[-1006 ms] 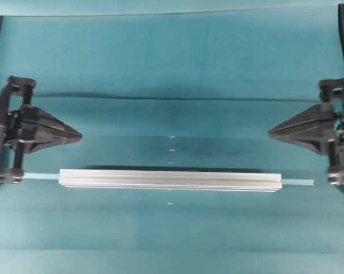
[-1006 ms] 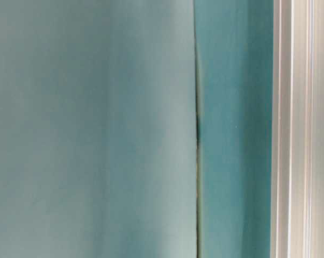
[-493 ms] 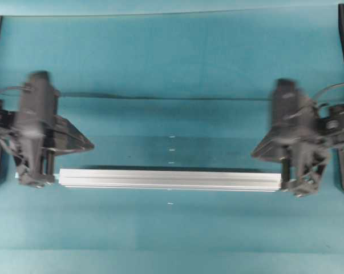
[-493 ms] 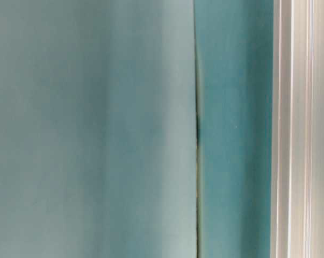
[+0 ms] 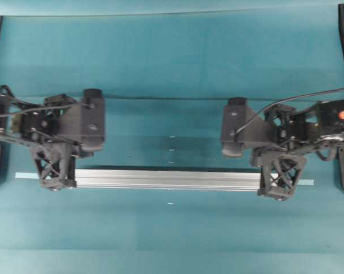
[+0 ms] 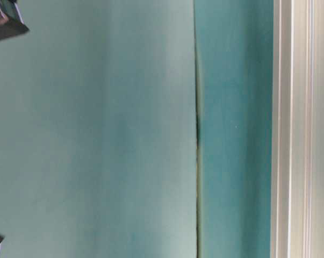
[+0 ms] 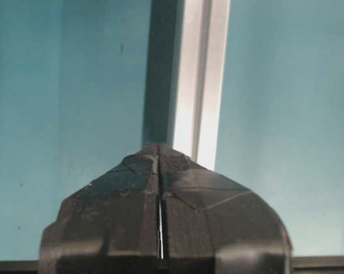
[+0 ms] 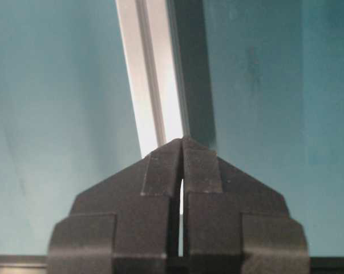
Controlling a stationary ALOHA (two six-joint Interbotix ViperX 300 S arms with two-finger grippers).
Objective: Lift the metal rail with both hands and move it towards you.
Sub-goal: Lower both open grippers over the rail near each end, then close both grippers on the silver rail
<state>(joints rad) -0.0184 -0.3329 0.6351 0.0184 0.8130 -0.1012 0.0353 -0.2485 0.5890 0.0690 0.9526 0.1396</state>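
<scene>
The metal rail [image 5: 169, 178] lies flat on the table [image 5: 172, 240], not yet lifted. The left gripper [image 5: 56, 184] and right gripper [image 5: 279, 194], fingers pressed together, hover over the rail's ends. Grasping, lifting and pulling remain.

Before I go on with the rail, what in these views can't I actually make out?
- Both rail ends: the left gripper and right gripper cover them overhead.
- Contact: whether the shut fingertips touch the rail or hover; the wrist views show the fingers blocking what lies under them.
- Table-level view: the rail is cut off by the frame edges; only dark corners of the arms show.
</scene>
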